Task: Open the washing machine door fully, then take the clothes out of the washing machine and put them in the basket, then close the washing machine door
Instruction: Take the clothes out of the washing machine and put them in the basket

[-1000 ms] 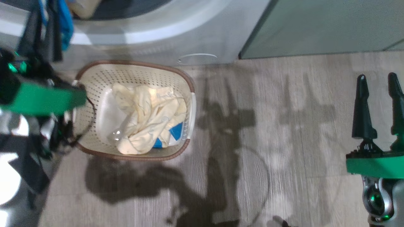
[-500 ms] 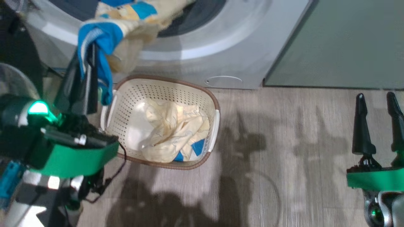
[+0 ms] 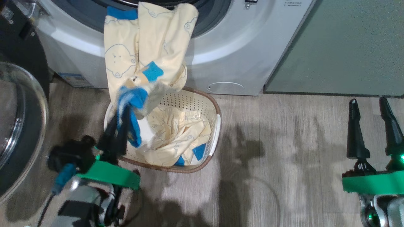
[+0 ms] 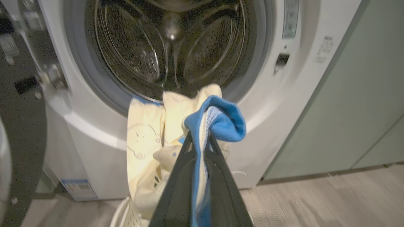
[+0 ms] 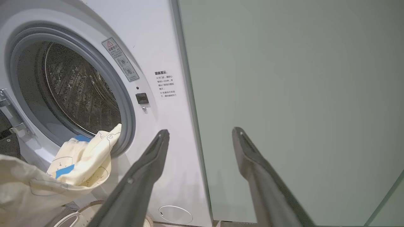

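Bright indoor light, dark shadows on floor (image 3: 284, 132), dim grainy drum (image 4: 170, 47), motion-blurred hanging clothes (image 3: 145, 63)

A plain pale green cabinet (image 3: 347, 47) stands at right. Grey wood-grain floor (image 3: 300, 132) lies before it, crossed by dark shadows (image 3: 240, 148).

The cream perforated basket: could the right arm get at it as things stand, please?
Probably yes: bare grey floor lies between the right gripper, jaws open, and the basket's right rim; the left gripper and pale yellow garment crowd its left.
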Controlling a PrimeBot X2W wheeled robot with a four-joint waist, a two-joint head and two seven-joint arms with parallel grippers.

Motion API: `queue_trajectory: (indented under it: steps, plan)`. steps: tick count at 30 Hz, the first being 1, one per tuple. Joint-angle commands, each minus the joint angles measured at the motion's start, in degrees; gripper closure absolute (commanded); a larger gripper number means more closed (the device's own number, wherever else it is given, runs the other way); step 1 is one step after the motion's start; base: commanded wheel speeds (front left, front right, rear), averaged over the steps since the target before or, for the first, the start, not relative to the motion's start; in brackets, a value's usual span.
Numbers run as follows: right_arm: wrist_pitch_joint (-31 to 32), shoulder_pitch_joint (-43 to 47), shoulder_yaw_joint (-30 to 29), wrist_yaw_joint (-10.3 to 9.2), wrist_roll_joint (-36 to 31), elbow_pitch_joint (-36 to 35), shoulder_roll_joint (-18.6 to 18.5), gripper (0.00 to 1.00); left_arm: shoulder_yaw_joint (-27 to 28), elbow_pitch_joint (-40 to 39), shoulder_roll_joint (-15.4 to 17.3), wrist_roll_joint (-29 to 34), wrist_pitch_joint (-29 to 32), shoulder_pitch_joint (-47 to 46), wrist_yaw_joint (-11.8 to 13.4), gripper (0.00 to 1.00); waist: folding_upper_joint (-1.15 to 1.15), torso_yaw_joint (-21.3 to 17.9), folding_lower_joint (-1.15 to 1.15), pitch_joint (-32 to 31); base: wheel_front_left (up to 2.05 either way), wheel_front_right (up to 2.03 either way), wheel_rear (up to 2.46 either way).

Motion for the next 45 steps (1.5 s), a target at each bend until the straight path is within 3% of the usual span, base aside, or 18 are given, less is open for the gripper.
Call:
queue_trajectory:
  steps: [1,16,32,33,34,45]
  plan:
    - [-0.37,0.3,1.36,0.25,-0.12,-1.67,-0.95,0.0,0.66,3.12,0.07,-0.82,-0.27,-1.41,-1.47,1.0,0.0,-0.52,0.01,0.62,0.0,0.0,0.0]
    - [-0.37,-2.82,1.7,0.25,0.93,-2.36,-0.07,0.0,-2.12,36.42,-1.84,-1.03,-0.28,-15.66,-8.71,1.0,0.0,-5.45,0.01,8.18,0.0,0.0,0.0]
    - [-0.37,-6.91,3.18,0.25,3.39,-2.81,0.56,0.0,-1.29,66.18,-1.15,-0.74,-0.28,-32.96,-11.58,1.0,0.0,-11.06,0.01,16.41,0.0,0.0,0.0]
    - [-0.37,-7.02,3.16,0.25,3.61,-2.81,0.56,0.0,-1.43,67.21,-1.09,-0.62,-0.28,-33.48,-11.68,0.45,0.0,-11.21,0.01,16.62,0.0,0.0,0.0]
    - [-0.37,-7.11,3.13,0.25,3.77,-2.79,0.56,0.0,-1.47,67.93,-1.03,-0.54,-0.28,-33.95,-11.65,0.0,0.0,-11.32,0.01,16.8,0.0,0.0,0.0]
    - [-0.37,-7.6,2.46,0.25,4.22,-2.69,0.57,0.0,-1.05,69.23,-1.22,-0.27,-0.28,-34.83,-11.86,0.0,0.0,-10.82,0.01,17.28,0.0,0.0,0.0]
